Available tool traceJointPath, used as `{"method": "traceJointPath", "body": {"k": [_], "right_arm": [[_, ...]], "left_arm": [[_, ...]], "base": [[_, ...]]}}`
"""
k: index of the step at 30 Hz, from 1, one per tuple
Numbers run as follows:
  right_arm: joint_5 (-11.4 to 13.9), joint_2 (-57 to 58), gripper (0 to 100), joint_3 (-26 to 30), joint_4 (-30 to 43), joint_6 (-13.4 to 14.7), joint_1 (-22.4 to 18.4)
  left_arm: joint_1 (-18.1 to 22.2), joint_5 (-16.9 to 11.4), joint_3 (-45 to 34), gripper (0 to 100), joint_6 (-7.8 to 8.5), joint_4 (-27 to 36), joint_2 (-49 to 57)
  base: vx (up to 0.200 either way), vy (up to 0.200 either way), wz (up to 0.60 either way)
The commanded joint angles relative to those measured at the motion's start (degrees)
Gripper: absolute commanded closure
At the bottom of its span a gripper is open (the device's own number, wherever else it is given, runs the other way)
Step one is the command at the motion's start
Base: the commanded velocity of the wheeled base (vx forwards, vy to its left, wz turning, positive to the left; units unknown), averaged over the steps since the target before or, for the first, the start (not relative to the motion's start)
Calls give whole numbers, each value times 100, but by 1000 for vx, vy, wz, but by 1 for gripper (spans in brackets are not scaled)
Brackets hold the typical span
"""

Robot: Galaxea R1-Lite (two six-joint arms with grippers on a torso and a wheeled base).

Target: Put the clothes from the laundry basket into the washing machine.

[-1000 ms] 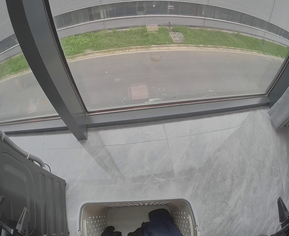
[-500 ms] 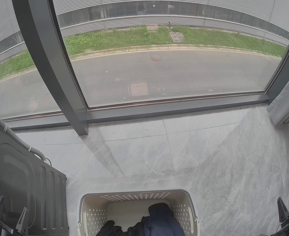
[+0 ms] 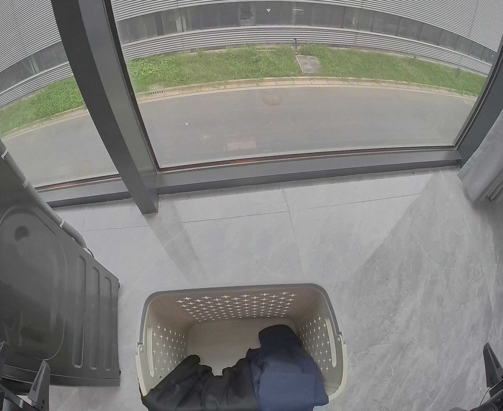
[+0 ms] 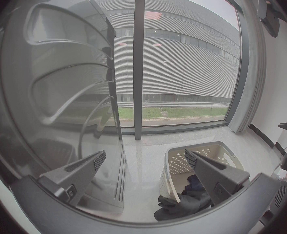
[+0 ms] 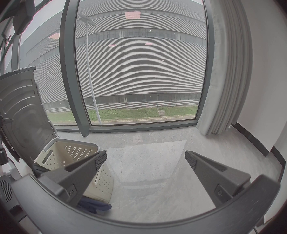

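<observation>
Task at its outset: dark clothes (image 3: 246,381) hang draped over the near rim of the basket (image 3: 234,306) on the floor, just beside the washing machine (image 3: 35,292); left gripper (image 4: 144,154) and right gripper (image 5: 144,155) flank it, fingers apart and empty; all loading seemingly remains.

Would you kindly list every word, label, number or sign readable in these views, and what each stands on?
No text can be read here.
On the laundry basket: star-shaped holes, no print.
On the washing machine: no label visible on its grey panel.
On the building outside: small signs, too small to read.
</observation>
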State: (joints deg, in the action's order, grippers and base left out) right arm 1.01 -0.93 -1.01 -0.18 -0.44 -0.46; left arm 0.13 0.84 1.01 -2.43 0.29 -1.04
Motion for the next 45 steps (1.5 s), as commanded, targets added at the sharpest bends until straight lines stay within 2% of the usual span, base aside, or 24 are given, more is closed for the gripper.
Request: {"method": "traceJointPath", "body": {"k": [1,32,41,45], "right_arm": [[4,40,0,101,-8,0,-6],[4,31,0,101,1,0,-6],[4,31,0,101,-8,0,-6],[4,31,0,101,-8,0,-6]], "left_arm": [[-5,4,-84,0,-4,-3,42],[-5,4,-84,0,-4,-3,42],[-5,4,-84,0,-4,-3,42],[-5,4,-84,0,-4,6,42]], "base": [[-200,0,0],[-200,0,0],[0,0,0],[0,200,0]]}}
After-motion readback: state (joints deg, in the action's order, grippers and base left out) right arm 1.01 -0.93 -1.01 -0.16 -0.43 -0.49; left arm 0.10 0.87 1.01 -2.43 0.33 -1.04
